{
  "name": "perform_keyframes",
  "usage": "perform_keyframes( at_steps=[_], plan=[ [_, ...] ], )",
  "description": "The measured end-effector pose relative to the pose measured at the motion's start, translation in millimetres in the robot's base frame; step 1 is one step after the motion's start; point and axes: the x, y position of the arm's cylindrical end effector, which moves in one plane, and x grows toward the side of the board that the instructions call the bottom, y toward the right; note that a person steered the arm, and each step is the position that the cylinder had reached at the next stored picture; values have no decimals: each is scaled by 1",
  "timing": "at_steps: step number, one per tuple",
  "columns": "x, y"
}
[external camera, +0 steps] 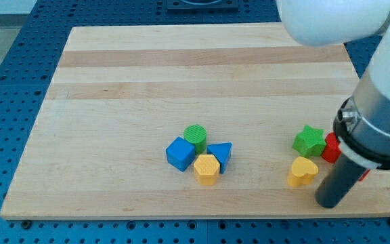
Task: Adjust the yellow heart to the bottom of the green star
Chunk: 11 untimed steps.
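Observation:
The yellow heart (302,171) lies on the wooden board near the view's lower right. The green star (308,141) sits just above it, slightly to the right, with a small gap between them. My tip (330,202) rests on the board just right of and below the yellow heart, close to it; I cannot tell whether they touch. The dark rod rises from there up to the grey arm at the right edge.
A red block (330,148) sits right of the green star, partly hidden by the arm. A cluster near the board's middle holds a green cylinder (196,135), a blue cube (180,154), a blue triangle (221,154) and a yellow hexagon (207,169). The board's bottom edge (181,215) is close below.

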Motion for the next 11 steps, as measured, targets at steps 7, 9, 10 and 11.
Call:
perform_keyframes(
  at_steps=[7,9,10,11],
  plan=[
    [-46,-56],
    [-53,-35],
    [-53,-35],
    [-53,-33]
  ],
)
